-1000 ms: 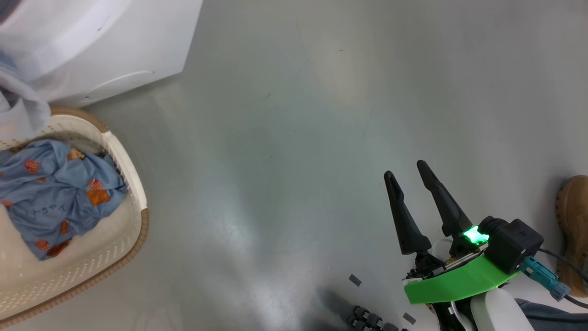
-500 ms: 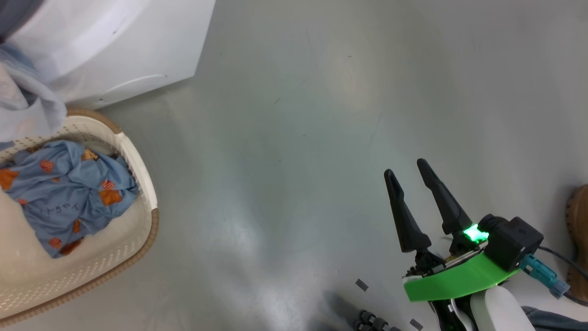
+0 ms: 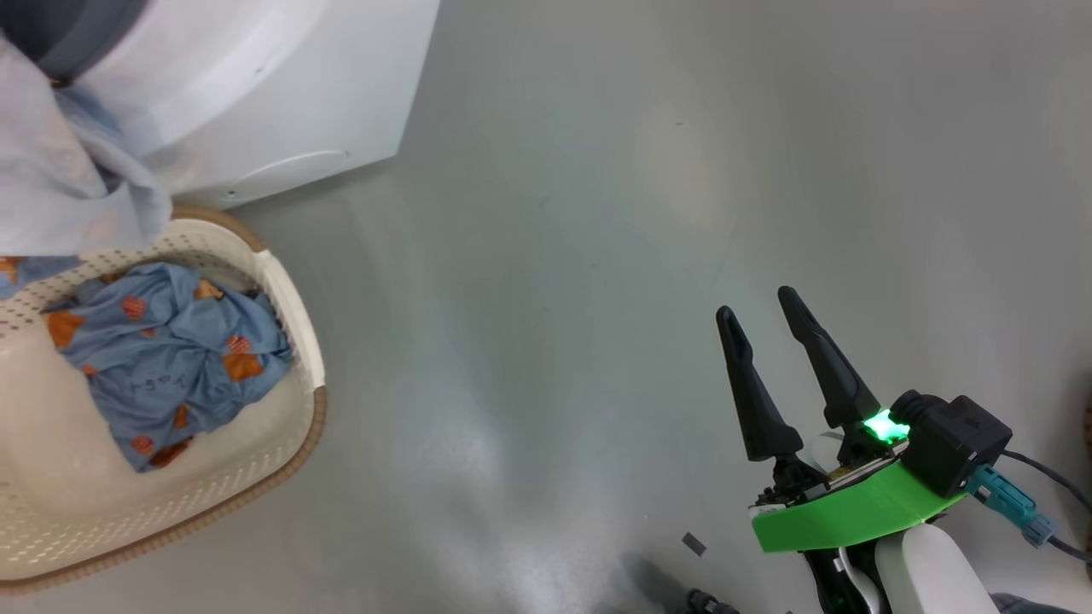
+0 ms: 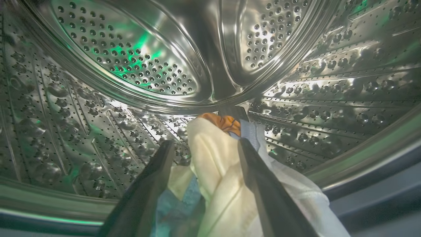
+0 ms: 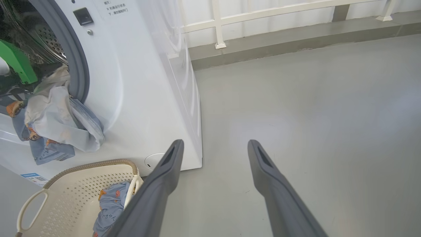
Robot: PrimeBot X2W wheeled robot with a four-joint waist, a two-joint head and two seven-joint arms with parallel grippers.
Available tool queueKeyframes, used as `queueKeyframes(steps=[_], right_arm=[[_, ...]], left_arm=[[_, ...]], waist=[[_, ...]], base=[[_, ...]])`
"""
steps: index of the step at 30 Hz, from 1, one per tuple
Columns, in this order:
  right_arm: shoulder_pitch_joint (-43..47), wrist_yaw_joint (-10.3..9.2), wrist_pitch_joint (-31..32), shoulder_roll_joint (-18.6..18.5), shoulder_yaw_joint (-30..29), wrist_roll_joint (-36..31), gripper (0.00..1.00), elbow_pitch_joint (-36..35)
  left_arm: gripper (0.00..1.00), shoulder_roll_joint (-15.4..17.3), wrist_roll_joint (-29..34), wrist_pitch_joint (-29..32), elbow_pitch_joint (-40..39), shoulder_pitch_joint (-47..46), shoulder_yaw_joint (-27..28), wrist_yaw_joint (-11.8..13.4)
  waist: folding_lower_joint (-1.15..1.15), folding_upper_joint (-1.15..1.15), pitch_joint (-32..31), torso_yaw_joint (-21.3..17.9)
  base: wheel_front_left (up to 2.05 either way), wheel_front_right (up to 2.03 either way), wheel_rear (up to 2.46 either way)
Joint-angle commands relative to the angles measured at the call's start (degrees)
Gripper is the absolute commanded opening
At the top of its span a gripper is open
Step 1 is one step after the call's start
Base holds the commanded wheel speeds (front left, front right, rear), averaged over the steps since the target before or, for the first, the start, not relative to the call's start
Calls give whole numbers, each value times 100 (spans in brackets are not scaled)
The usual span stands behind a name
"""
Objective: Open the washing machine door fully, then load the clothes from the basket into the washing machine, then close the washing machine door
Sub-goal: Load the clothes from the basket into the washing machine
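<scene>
Closest to the robot, the right tool [image 3: 755,303] hangs over the bare grey glossy floor [image 3: 554,256] with its two long dark fingers spread and nothing between them; the right wrist view shows the same gap [image 5: 215,142].

Off to its left, well apart, the small cream perforated plastic basket with a brown woven-look rim [image 3: 299,298] sits on the floor just in front of the big white front-loading washing machine [image 3: 281,94]. A crumpled light blue cloth with orange cartoon prints [image 3: 179,358] lies inside the basket against its right-hand wall.

Above the basket, a bundle of pale white, cream and light blue clothes [image 5: 59,121] spills out of the machine's mouth and hangs over the grey rubber seal [image 5: 77,65] and down the white front.

Farther in, the left tool [image 4: 205,142] reaches into the perforated steel drum [image 4: 131,59]. Its fingers stand spread, with a cream cloth [image 4: 217,164] lying loosely between them: it leans on one finger and stands clear of the other.

Beyond the machine, a white railing [image 5: 263,13] runs along the far edge of the floor.
</scene>
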Motion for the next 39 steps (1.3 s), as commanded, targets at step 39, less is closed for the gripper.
queueKeyframes(steps=[39], right_arm=[[-52, 9, -27, -102, -398, -633, 100, -79]], left_arm=[[100, -1203, -659, -152, -1999, 2036, -202, -109]], waist=[[0, 0, -543, 1670]], base=[[0, 0, 0]])
